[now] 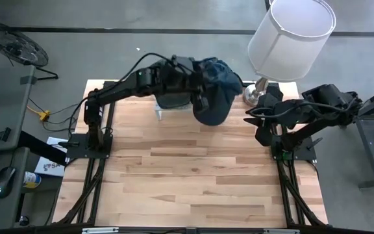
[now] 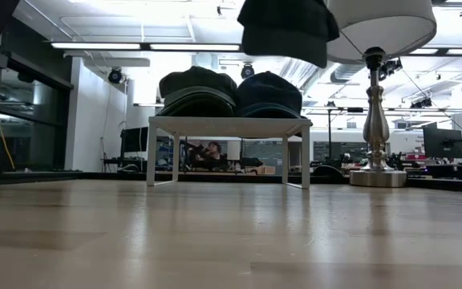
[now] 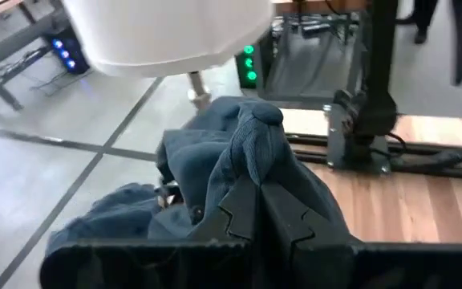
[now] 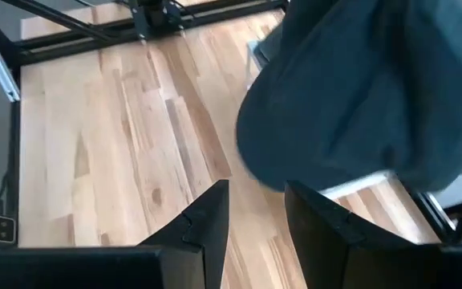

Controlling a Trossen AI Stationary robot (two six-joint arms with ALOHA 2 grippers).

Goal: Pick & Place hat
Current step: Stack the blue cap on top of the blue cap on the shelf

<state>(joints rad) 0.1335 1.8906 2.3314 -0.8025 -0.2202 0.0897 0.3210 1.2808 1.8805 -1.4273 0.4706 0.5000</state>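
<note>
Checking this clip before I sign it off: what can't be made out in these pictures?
- Small white stand: high view, mostly hidden under the left arm and the dark blue corduroy hat that the left hand holds.
- That hat: low view, cut off by the top edge.
- Hats stacked on the stand: their number is unclear, since they overlap.
- White lampshade: left wrist view, cut off at the top.
</note>
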